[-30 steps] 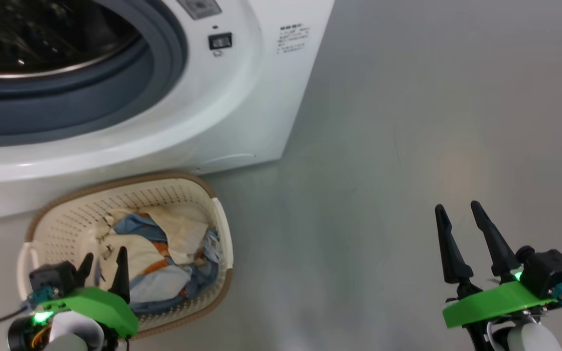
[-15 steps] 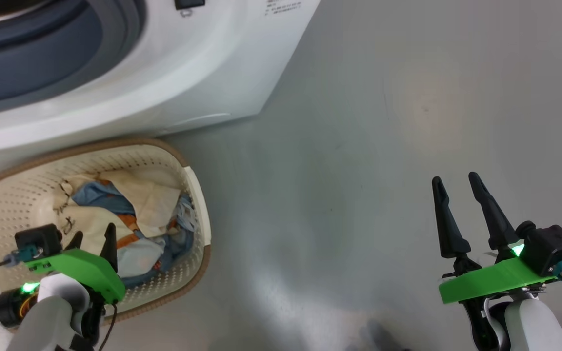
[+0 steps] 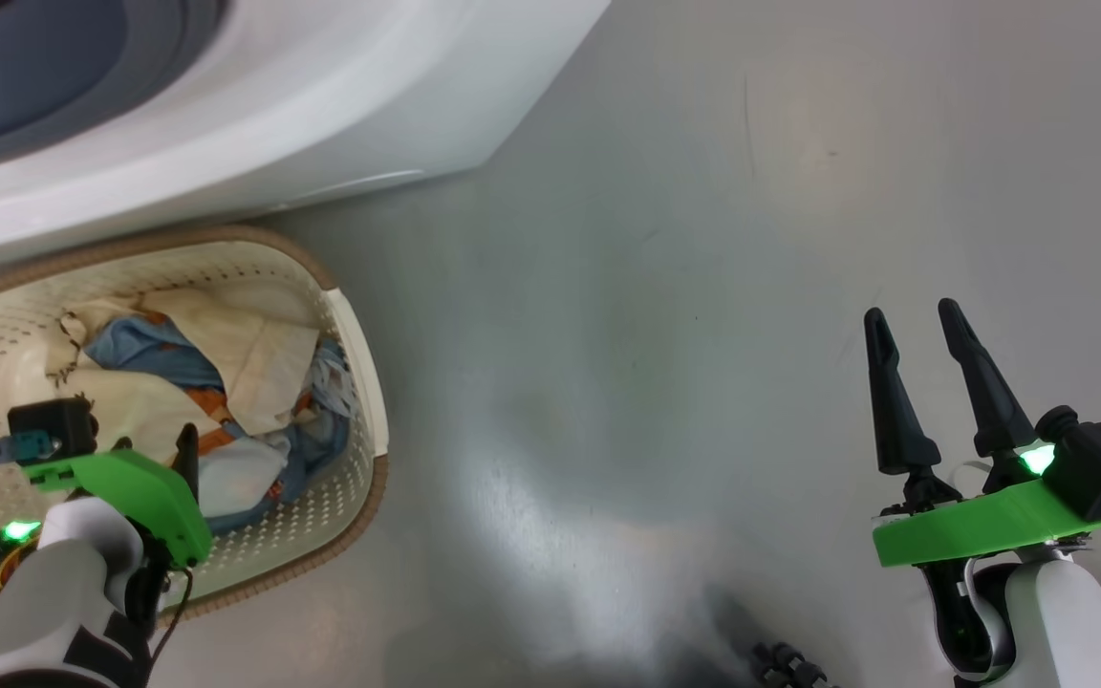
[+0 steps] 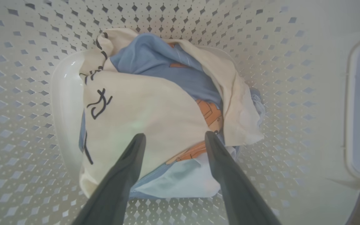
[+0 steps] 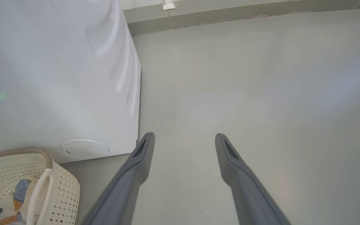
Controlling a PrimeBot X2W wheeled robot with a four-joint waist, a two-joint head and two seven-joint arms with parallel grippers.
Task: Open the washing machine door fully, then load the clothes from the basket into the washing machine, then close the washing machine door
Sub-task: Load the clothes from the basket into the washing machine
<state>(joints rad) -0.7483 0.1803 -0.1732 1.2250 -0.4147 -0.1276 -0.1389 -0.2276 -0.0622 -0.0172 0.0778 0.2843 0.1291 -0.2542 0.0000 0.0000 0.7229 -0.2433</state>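
The cream basket [image 3: 359, 382] stands on the floor against the front of the white washing machine [image 3: 273, 105]. Inside lie the clothes [image 3: 226, 382]: a cream cloth with black marks [image 4: 142, 106] over light blue fabric with orange prints [image 4: 167, 65]. My left gripper [image 3: 154, 438] points down into the basket. In the left wrist view the left gripper [image 4: 173, 136] is open just above the cream cloth, holding nothing. My right gripper [image 3: 923, 325] stands open and empty over bare floor at the right; the right wrist view shows the same gripper [image 5: 184, 136]. The washing machine door is mostly out of view.
Grey floor [image 3: 656, 334] spreads wide to the right of the washer and basket. The washer's side panel [image 5: 58, 78] and the basket's corner [image 5: 64, 190] lie left of my right gripper. A wall skirting [image 5: 230, 15] runs far behind.
The head camera has tilted down, so the washer and basket slid up and left in its view. My left gripper has dipped lower toward the clothes. The right gripper has barely moved.
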